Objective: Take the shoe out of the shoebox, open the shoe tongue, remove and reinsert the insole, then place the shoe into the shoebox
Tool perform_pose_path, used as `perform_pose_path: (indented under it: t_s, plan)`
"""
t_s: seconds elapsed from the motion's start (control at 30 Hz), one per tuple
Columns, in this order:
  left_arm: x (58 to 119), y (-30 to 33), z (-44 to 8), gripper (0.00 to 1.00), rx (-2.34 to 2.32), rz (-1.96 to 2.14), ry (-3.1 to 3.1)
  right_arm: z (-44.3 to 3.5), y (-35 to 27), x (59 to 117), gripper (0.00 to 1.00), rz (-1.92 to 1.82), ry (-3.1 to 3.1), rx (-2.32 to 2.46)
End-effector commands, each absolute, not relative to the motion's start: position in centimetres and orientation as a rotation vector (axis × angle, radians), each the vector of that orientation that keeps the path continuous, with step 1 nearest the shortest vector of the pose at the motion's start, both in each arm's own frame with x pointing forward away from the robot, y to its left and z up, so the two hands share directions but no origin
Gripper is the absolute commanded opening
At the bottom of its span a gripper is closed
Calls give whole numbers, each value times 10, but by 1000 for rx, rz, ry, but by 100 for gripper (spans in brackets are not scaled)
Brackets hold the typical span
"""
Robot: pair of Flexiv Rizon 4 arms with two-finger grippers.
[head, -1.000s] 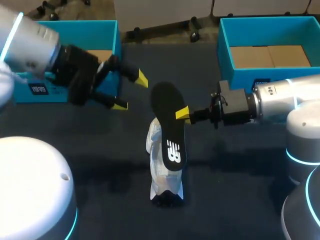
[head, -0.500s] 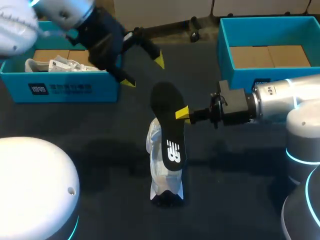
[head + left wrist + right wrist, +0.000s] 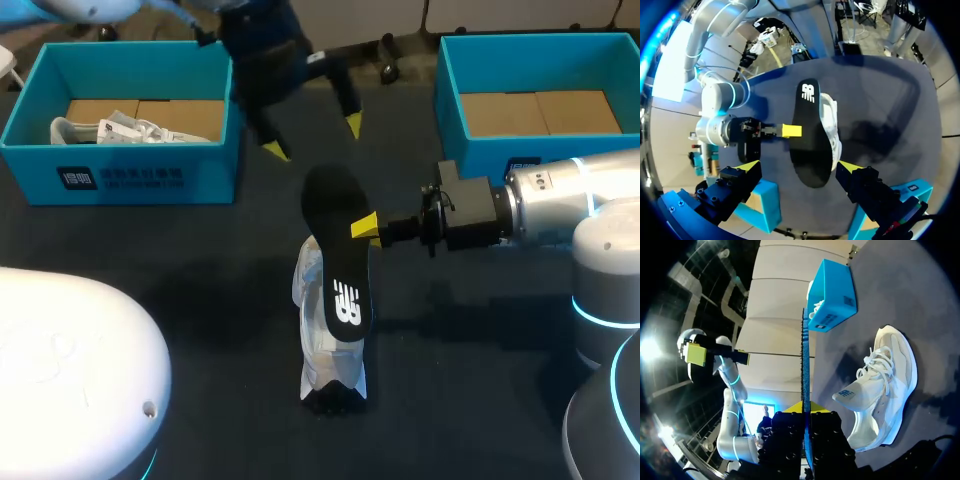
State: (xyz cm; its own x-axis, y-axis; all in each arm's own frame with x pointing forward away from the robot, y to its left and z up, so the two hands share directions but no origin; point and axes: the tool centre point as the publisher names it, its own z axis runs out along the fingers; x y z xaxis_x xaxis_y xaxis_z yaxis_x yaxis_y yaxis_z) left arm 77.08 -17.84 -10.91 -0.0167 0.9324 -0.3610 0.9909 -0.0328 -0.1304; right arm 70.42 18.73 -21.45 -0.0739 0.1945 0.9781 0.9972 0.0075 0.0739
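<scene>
Dark table (image 3: 180, 280) with a bright blue shoebox at each far corner: left shoebox (image 3: 130, 180) holding another white shoe; right shoebox (image 3: 480, 155) showing only a cardboard floor. Between them and nearer the front, a white lace-up sneaker (image 3: 315, 365) upright on the table, outside both boxes. Just above it, a black insole (image 3: 340, 290), out of the shoe and held flat in the air. Pinched at one long edge, about mid-length, by the right gripper (image 3: 365, 227), fingers pressed against both faces. Left gripper (image 3: 313, 138) raised beyond the insole's far end, near the left shoebox's corner, fingers spread wide and empty. Insole probably light, thin and floppy foam, prone to bending at the unsupported ends; best steadied, at a guess, with a second pinch near one end while feeding it back in. Sneaker likely light, soft in the upper and firmer in the sole, apt to slide or tip on the table; soundest hold probably at the heel collar or beside the opening. Reinsertion not yet done.
</scene>
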Motion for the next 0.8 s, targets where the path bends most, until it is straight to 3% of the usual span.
perform_pose_path:
  t_s: [0.03, 0.53, 0.8]
  plan:
    - [774, -193, -108, 100, 2251, -299, 2189, -215, 190, 704, 0, -1164, -1411, -1319]
    - [766, -198, -93, 100, 2157, -330, 2087, -215, 190, 704, 0, -1164, -1411, -1319]
    - [755, -172, -84, 100, 1865, -665, 1849, -215, 190, 704, 0, -1164, -1411, -1319]
